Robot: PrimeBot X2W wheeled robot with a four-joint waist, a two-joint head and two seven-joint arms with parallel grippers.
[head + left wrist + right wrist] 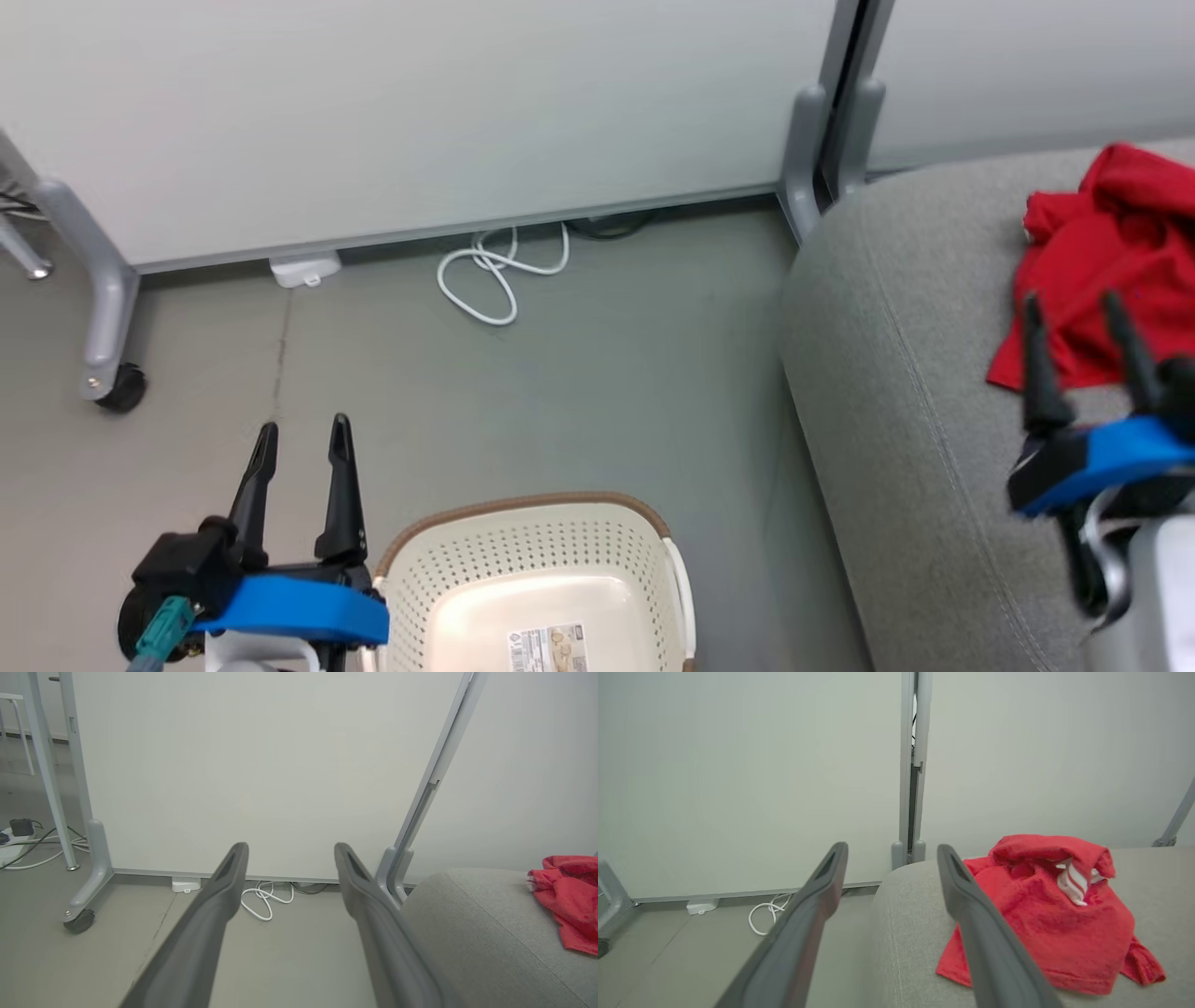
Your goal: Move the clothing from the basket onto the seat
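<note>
I'm seeing the clothing [1111,233] lying as a crumpled red heap on the seat [896,392], set back from its rounded end. The basket [523,551] on the floor beside it is showing a bare bottom with just a label [546,649]. Its near end is running out of the head view, so I'm judging it empty, not swearing to it. The right claw [1071,301] is hovering at the heap's near hem, fingers spread wide, gripping nothing; whether a tip is brushing fabric, I can't tell. The left claw [304,425] is hanging over the floor just left of the basket rim, also wide and empty, pointing at the wall panel. To finish well, I'm thinking of tipping the head down to check the whole basket, then lifting the right arm straight up so no finger is snagging cloth and dragging it off the seat.
</note>
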